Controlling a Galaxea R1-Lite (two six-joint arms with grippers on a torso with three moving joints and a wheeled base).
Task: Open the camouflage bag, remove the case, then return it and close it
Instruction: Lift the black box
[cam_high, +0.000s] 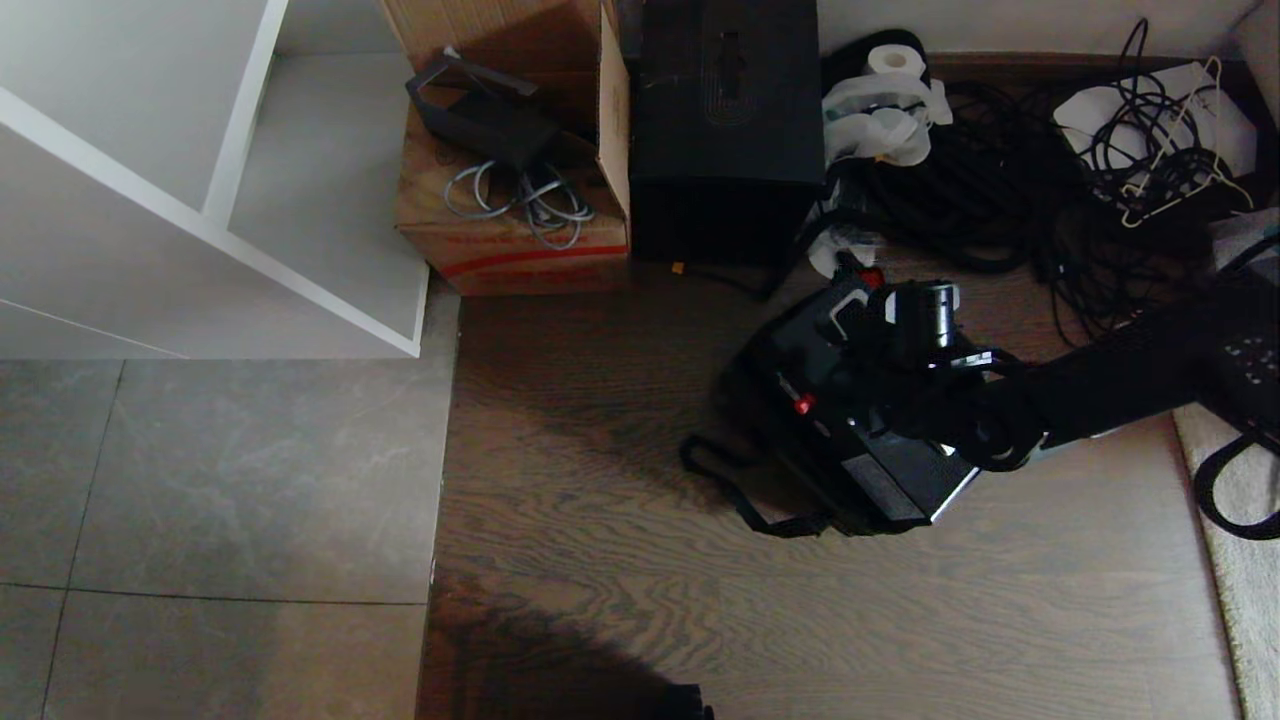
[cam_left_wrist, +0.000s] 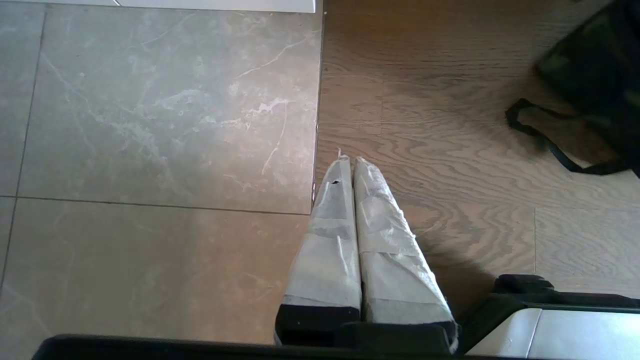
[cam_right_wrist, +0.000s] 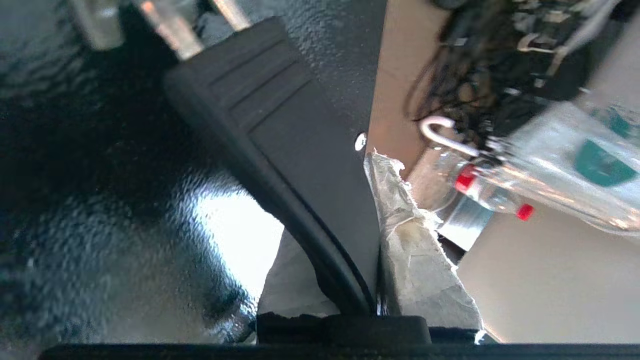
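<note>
The right gripper (cam_right_wrist: 350, 260) grasps the case (cam_high: 860, 440) by its rigid handle (cam_right_wrist: 295, 150), centre-right; it looks heavy and stiff; left gripper (cam_left_wrist: 352, 165) clenched.

Dim room, soft floor shadows; right wrist view blurred, with glare.

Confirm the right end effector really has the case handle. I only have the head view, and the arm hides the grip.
Observer: Yes. In the right wrist view the right end effector is shut on the handle of the case, with a taped finger on each side.
Operator: Left arm? It's not in my view.
Observer: The left end effector is shut and empty, hanging over the floor, apart from the camouflage bag.
</note>
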